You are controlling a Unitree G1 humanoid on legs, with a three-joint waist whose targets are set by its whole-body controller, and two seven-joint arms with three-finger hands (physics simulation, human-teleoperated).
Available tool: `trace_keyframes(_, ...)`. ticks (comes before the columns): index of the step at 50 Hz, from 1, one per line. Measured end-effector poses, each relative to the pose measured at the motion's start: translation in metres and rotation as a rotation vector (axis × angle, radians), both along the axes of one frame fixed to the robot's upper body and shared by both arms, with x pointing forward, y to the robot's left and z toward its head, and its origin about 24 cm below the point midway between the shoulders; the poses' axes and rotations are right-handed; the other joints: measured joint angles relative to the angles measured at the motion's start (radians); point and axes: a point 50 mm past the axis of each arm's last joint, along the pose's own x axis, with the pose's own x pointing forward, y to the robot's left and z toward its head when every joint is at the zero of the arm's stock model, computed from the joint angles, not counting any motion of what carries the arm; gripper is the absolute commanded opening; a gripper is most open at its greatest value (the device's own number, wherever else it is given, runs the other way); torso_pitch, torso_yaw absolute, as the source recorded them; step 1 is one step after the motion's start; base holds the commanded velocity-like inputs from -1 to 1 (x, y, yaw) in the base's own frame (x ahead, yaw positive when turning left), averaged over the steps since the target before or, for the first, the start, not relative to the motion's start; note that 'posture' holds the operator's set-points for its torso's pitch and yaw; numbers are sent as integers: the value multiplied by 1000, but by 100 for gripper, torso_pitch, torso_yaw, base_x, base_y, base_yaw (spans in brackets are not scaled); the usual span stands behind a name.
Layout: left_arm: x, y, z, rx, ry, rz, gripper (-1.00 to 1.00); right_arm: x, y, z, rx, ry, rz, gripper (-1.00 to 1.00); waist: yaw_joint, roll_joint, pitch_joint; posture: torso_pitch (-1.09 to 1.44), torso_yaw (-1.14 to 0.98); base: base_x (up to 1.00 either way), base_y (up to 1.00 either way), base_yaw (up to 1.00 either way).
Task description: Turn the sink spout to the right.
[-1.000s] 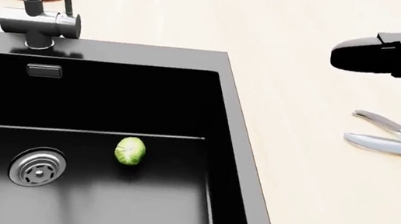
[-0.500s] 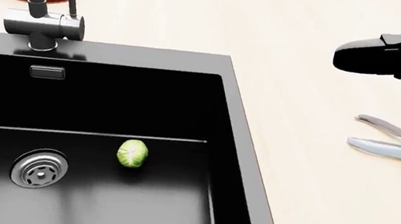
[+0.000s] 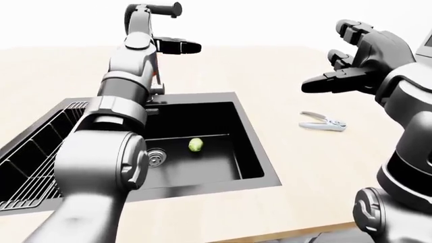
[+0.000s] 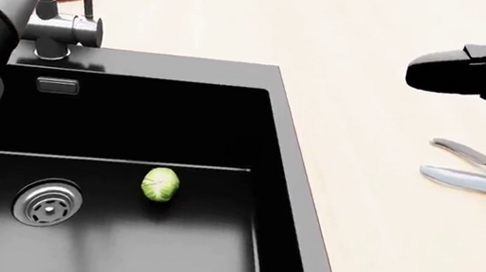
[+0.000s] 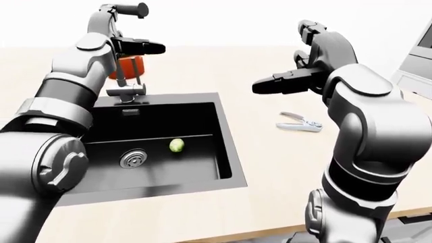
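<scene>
The left arm reached up along the left side of the eye views, its elbow over the sink's left half and its forearm rising toward the counter's far edge. The left hand (image 5: 131, 46) hung just below the faucet's tip, its dark fingers (image 5: 150, 48) stretched out flat and spread toward the right, closed on nothing. The right arm was bent at the elbow and lifted over the counter's right half; the right hand (image 3: 352, 68) hovered high above the surface with its fingers (image 3: 324, 83) splayed wide, one pointing left, holding nothing.

One sink spout (image 5: 120, 73) stood at the far rim of the one black sink (image 4: 284, 149), near the counter's far left corner, rising as a thin dark pipe past the left hand; its tip was in view above the hand. One orange pot (image 5: 129, 67) sat right behind it. One green sprout (image 4: 160, 185) lay in the basin beside one round drain (image 4: 46, 203). One metal can opener (image 4: 481, 176) lay on the counter (image 4: 370, 254) toward its right edge, well apart from the sink.
</scene>
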Motion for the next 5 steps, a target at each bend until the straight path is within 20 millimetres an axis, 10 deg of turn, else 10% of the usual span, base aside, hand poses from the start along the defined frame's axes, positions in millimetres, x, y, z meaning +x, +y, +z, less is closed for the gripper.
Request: trace_keyframes(5,0,-8,-3,2,-2,-18,100,-1,0,0,2,0,0,100,1,-1,-1,-27,0,0,0,0)
